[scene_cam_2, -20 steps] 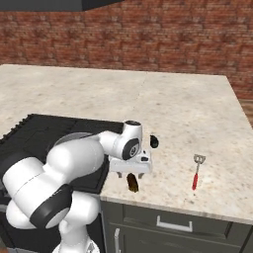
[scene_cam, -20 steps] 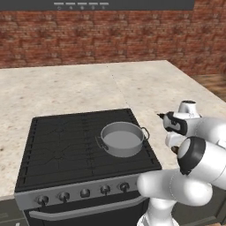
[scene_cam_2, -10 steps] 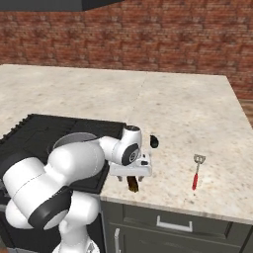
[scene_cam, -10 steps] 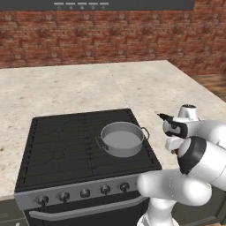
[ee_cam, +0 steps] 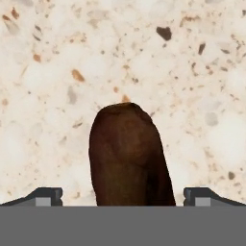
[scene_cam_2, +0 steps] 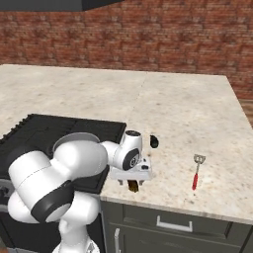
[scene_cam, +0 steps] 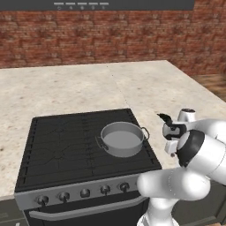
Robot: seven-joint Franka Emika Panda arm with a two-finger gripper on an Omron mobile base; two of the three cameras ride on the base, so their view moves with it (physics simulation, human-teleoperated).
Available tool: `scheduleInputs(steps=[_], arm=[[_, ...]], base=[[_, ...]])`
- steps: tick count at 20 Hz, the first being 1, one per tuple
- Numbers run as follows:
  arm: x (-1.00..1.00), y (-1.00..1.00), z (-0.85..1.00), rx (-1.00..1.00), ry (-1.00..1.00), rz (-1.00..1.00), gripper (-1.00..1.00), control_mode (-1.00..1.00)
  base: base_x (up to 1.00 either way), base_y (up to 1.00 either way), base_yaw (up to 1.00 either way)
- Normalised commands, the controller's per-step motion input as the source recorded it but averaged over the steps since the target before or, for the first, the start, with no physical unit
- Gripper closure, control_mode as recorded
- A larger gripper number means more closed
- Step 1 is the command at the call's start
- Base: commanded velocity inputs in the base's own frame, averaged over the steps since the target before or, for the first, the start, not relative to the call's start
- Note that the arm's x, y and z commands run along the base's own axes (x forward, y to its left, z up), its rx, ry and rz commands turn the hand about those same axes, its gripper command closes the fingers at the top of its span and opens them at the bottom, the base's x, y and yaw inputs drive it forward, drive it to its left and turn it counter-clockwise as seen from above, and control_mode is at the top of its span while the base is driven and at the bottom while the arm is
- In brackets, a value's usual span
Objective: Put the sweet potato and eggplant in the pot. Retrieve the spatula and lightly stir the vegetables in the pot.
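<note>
From the hand view I see the sweet potato [ee_cam: 129,156] lying on the speckled counter [ee_cam: 57,72], right between my two fingertips [ee_cam: 45,196], which sit well apart on either side of it. The gripper [ee_cam: 123,197] is spread wide, and I cannot tell whether the tips touch the potato; its near end is cut off at the bottom of the view.

In the right base view the gripper [scene_cam_2: 132,184] points down at the counter edge just right of the stove [scene_cam_2: 59,133], with a brown stub of the sweet potato [scene_cam_2: 133,186] showing under the hand. The eggplant [scene_cam_2: 154,142] lies just beyond the wrist, in full view. The spatula [scene_cam_2: 196,171] lies well to the right, red handle toward me.

The pot [scene_cam: 122,138] sits on the stove's right side; most of it is hidden behind my arm in the right base view. In the left base view the arm covers the hand, and I make out only the eggplant's [scene_cam: 165,118] dark tip.
</note>
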Motion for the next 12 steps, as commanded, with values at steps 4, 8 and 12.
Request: scheduleInputs(steps=[4, 8, 12], arm=[[0.00, 0.00, -0.05, 0.00, 0.00, 0.00, -1.00, -1.00], [0.00, 0.00, 0.00, 0.00, 0.00, 0.00, -1.00, -1.00], [0.00, 0.00, 0.00, 0.00, 0.00, 0.00, 1.00, -1.00]], base=[[0.00, 0.00, 0.00], [0.00, 0.00, 0.00], [0.00, 0.00, 0.00]])
